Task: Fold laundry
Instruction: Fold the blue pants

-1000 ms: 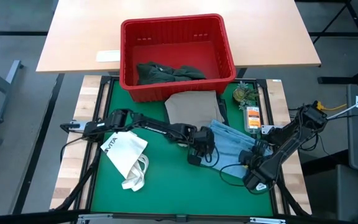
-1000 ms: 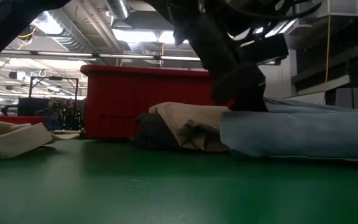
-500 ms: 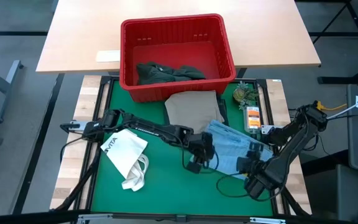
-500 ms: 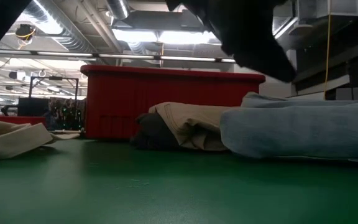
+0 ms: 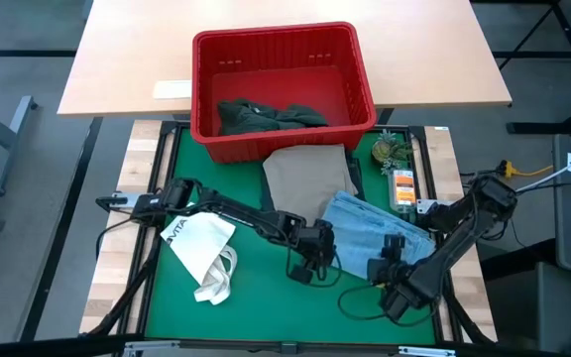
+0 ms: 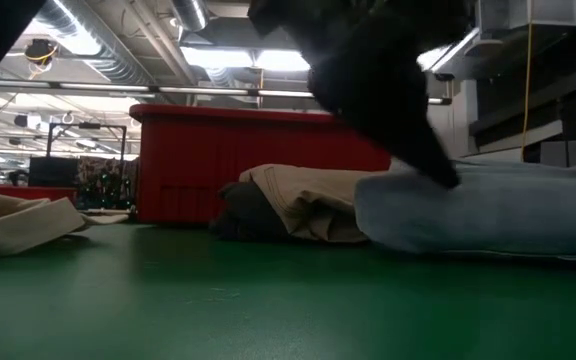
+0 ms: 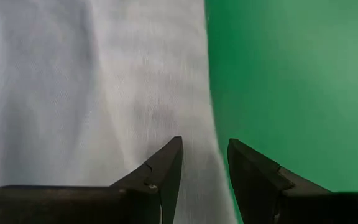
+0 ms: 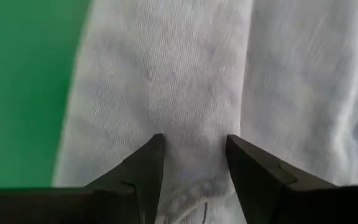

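From above, the light blue piece [image 5: 370, 230] lies folded on the green mat [image 5: 266, 307], with the left gripper [image 5: 305, 266] at its near-left edge and the right gripper [image 5: 390, 283] at its near-right edge. That view does not tell me whether either one has cloth in it.

The wrist cameras settle more. Past the left gripper [image 7: 204, 163], the fingers [image 7: 163, 168] stand parted with a gap between them, and the hem of the pale cloth [image 7: 92, 93] runs up through that gap, cloth to one side and bare mat [image 7: 291, 74] to the other; nothing looks pinched. The right gripper [image 8: 192, 163] also stands parted, hanging directly over a lengthwise fold of the blue cloth [image 8: 166, 81], with only a wedge of mat [image 8: 23, 74] off to one side. Both are released, not clenched.

The table-level view gives the height the others lack: the blue piece [image 6: 488, 210] is a thick roll, and a dark arm comes down onto its top; which arm I cannot tell. Just beyond the grippers lies the beige piece [image 5: 307, 171] [image 6: 308, 200], touching the blue one. Farther on, the red basket [image 5: 206, 109] holds the dark green-grey piece [image 5: 266, 115]. Well off from the left gripper lies a white tote bag [image 5: 201, 243].
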Action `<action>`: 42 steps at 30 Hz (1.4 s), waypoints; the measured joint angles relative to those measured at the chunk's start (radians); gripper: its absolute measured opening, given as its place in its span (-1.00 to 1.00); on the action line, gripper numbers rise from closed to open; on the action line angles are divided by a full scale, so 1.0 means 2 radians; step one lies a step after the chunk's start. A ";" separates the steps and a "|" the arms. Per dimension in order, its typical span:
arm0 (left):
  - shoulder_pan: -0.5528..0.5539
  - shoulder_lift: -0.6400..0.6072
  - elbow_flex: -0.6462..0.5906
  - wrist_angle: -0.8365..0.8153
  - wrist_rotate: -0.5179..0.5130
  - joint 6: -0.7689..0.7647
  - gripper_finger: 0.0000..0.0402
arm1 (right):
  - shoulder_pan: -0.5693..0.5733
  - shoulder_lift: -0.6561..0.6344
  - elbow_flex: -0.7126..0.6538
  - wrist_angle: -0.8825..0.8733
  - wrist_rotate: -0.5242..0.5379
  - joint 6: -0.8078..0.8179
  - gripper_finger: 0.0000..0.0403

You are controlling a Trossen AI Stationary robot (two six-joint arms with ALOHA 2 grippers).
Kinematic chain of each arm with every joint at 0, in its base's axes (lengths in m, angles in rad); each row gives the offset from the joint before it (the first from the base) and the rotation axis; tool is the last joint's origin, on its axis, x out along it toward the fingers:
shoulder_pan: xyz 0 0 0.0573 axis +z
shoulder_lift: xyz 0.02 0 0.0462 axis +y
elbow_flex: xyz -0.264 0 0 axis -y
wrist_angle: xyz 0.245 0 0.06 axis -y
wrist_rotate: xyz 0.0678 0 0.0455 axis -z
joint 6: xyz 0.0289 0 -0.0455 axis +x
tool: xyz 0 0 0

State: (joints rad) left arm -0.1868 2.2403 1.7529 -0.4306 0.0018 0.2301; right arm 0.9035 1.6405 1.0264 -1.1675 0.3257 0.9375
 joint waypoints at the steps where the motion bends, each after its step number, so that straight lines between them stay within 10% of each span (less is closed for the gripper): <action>1: 0.002 0.000 -0.008 0.001 -0.001 0.001 -0.38 | 0.000 0.004 -0.008 0.004 -0.005 0.000 -0.13; 11: 0.022 0.001 -0.052 0.036 0.019 -0.006 -0.38 | -0.001 0.012 -0.049 0.056 -0.029 0.001 -0.13; 20: 0.018 -0.023 0.012 -0.002 0.011 -0.007 -0.38 | 0.000 0.012 0.068 -0.093 -0.061 -0.003 -0.13; 24: 0.022 -0.028 0.055 -0.023 0.002 0.018 -0.38 | 0.000 0.012 0.127 -0.206 -0.035 0.000 -0.13; 42: 0.130 -0.027 0.089 -0.029 -0.012 0.040 -0.38 | -0.025 -0.100 0.096 -0.202 0.046 -0.026 -0.13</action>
State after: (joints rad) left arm 0.0730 2.1863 1.9315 -0.4896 -0.0214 0.3097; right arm 0.8542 1.4412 1.2176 -1.5708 0.4174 0.8850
